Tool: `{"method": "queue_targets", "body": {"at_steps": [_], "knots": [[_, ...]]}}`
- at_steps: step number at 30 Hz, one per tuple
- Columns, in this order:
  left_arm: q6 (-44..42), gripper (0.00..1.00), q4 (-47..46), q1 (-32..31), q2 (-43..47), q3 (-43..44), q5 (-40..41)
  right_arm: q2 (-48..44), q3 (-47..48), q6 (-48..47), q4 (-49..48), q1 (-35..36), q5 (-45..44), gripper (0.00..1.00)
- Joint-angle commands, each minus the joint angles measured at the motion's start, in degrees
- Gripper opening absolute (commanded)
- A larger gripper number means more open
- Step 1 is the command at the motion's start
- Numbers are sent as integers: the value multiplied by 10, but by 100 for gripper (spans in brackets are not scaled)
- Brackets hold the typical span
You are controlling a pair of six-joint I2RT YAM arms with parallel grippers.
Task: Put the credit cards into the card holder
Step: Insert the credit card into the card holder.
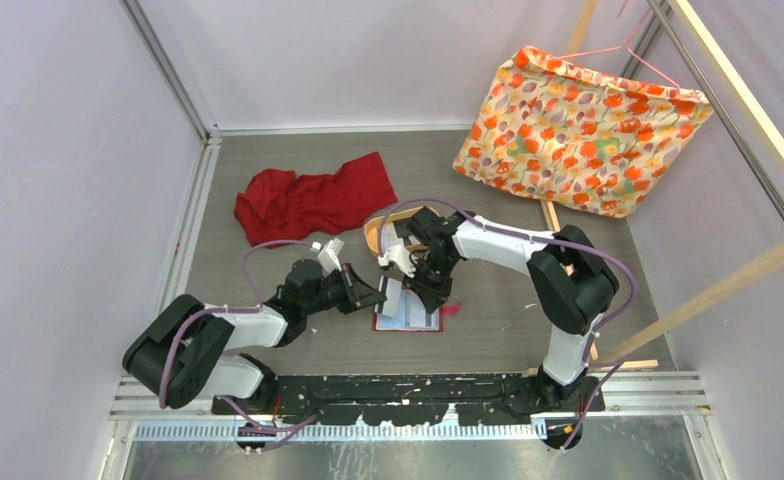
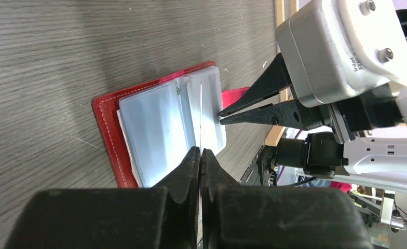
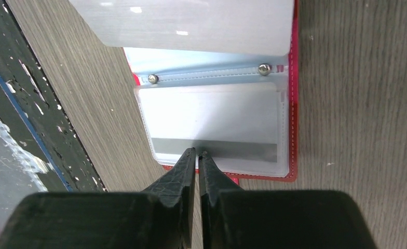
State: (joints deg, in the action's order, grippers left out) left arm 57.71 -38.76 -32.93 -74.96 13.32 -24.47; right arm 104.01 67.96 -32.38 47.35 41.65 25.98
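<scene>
The red card holder (image 1: 409, 319) lies open on the table, its clear pockets facing up (image 2: 154, 124). My left gripper (image 2: 201, 150) is shut on a whitish card with a dark stripe, seen edge-on, and holds that card (image 3: 191, 23) raised. In the pocket below lies a whitish credit card (image 3: 212, 122) with a grey stripe. My right gripper (image 3: 197, 151) is shut, with nothing visible between its fingers. Its tips touch the striped edge of the card. The left wrist view shows the right gripper (image 2: 222, 115) meeting the pocket's rim. Other credit cards are hidden.
A crumpled red cloth (image 1: 313, 197) lies at the back left. An oval tan tray (image 1: 376, 236) sits behind the right arm, partly hidden. A floral bag (image 1: 578, 130) hangs at the back right beside wooden rails (image 1: 713, 290). The black base rail (image 3: 30, 119) borders the table's near side.
</scene>
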Motion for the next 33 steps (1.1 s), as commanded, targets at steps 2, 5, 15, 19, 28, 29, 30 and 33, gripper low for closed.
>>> {"method": "queue_targets", "body": {"at_steps": [2,5,15,19,28,29,30,33], "knots": [[27,0,-106,1,-47,-1,-9,18,15,-22,22,5,-35,12],[33,0,-134,1,-78,10,-26,21,18,-25,29,5,-39,12],[66,0,-289,-5,-209,3,-41,40,49,-57,87,5,-34,12],[88,0,-372,-6,-264,2,-54,39,51,-59,90,4,-34,12],[87,0,-392,-6,-257,-25,-44,41,52,-55,90,4,-33,12],[85,0,-383,-6,-250,-25,-42,42,53,-55,90,4,-34,12],[82,0,-368,-5,-240,-26,-40,42,54,-54,90,4,-35,12],[66,0,-320,-5,-209,-23,-39,41,55,-53,90,4,-34,12]]}}
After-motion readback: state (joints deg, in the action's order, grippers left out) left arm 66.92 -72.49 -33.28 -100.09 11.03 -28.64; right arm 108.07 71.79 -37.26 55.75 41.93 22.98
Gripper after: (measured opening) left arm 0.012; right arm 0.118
